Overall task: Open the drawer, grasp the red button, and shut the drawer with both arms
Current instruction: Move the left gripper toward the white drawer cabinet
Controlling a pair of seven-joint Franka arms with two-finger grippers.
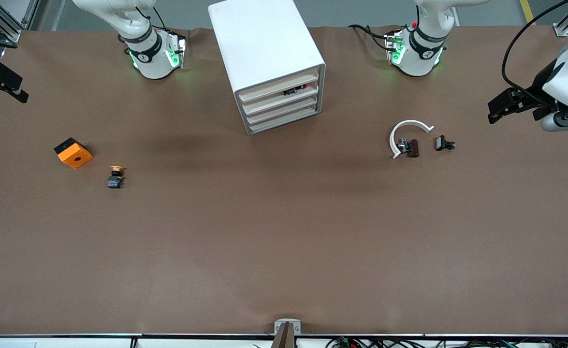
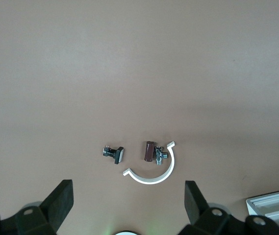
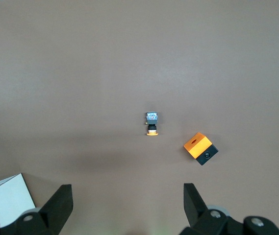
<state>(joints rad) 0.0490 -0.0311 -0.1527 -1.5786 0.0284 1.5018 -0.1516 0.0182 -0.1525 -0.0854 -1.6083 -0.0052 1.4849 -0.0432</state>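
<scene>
Front view shows red button inside shut drawer, both tools wide and empty

Front view: small red-capped black push-button [image 1: 297, 89] lies in the shallow white drawer with low cream front [image 1: 280, 101], second from top of the boxy white four-drawer cabinet [image 1: 264, 53], which sits between the arm bases. The drawer looks shut, and the button is glimpsed over the low front.

Handling, judged: the drawer is light, stiff plastic that should slide easily. The front lip is thin, so hook it at mid-width. The cabinet may skid, so the other arm should brace it. The button is small, hard and light, with a rounded cap likely slippery, so pinch the squarer black body.

Left tool [image 1: 499, 108] hangs over the table at the left arm's end, jaws wide, nothing held. Right tool [image 1: 10, 87] hangs at the right arm's end, also wide and empty.

Left wrist view adds a close look at the white half-ring clip [image 2: 154, 169], brown-and-metal part [image 2: 151, 152] and small black part [image 2: 114, 153], plus a cabinet corner. Right wrist view shows the yellow-capped button [image 3: 152, 123] and orange square box [image 3: 200, 148]. Of the wrist views, only the left shows a bit of the red button.
</scene>
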